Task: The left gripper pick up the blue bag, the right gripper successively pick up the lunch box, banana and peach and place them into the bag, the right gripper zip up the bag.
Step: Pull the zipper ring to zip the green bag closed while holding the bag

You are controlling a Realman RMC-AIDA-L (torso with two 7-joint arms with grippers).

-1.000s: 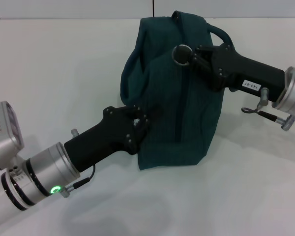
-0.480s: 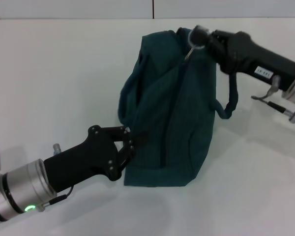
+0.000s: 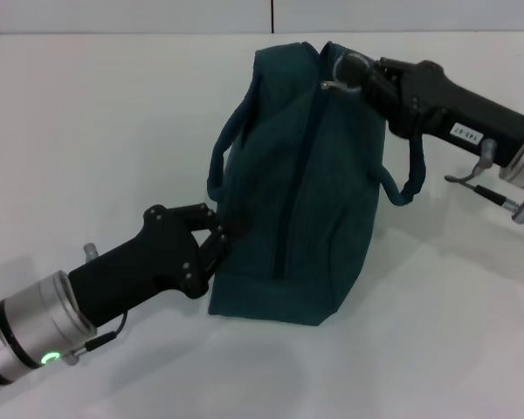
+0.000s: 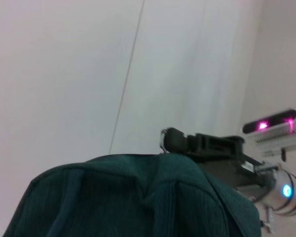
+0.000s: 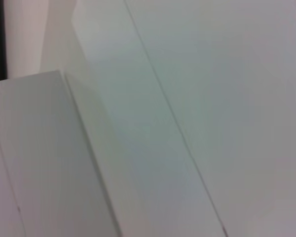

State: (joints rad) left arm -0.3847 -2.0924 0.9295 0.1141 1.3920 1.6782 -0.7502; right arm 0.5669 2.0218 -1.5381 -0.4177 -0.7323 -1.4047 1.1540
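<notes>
The blue bag [image 3: 314,192] stands on the white table, its top zipper [image 3: 301,166] running from the far end toward me. My left gripper [image 3: 217,244] is shut on the fabric at the bag's left side. At the bag's far top end my right gripper [image 3: 348,70] is shut on the silver ring pull [image 3: 349,63]. In the left wrist view the bag [image 4: 138,197] fills the lower part, and the right gripper [image 4: 170,140] shows just beyond it. The lunch box, banana and peach are out of view.
One bag handle [image 3: 217,170] loops on the left side, and the other [image 3: 410,179] hangs under my right arm. White table [image 3: 113,113] lies all round the bag. The right wrist view shows only pale flat surfaces.
My right gripper has shifted the ring pull slightly at the bag's far end. My left gripper has pulled the near end a little to the left.
</notes>
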